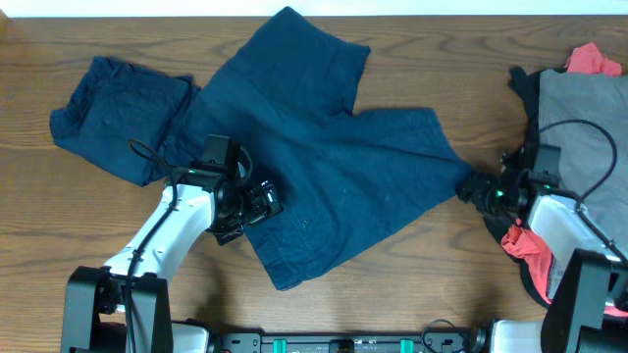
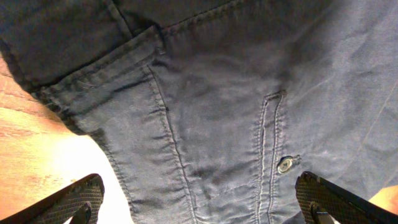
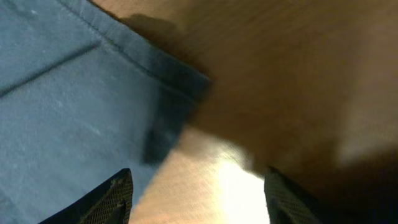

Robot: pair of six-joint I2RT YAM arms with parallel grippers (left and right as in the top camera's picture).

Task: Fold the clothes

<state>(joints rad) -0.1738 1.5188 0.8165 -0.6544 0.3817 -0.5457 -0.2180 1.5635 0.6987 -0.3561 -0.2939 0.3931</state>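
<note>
Shorts (image 1: 324,167) lie on tabletop (image 1: 412,284), judged soft, light and limp; left hand (image 1: 247,203) and right hand (image 1: 479,190) both spread, empty; best gripped at hem corners.

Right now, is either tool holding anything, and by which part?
Nothing is held. The left tool stands open over the navy shorts at the back pocket. The right tool is open beside the hem corner, not gripping it.

White arms (image 1: 162,227), black cables (image 1: 147,155), black grippers (image 2: 199,180) (textured fingers (image 2: 68,199)).
</note>
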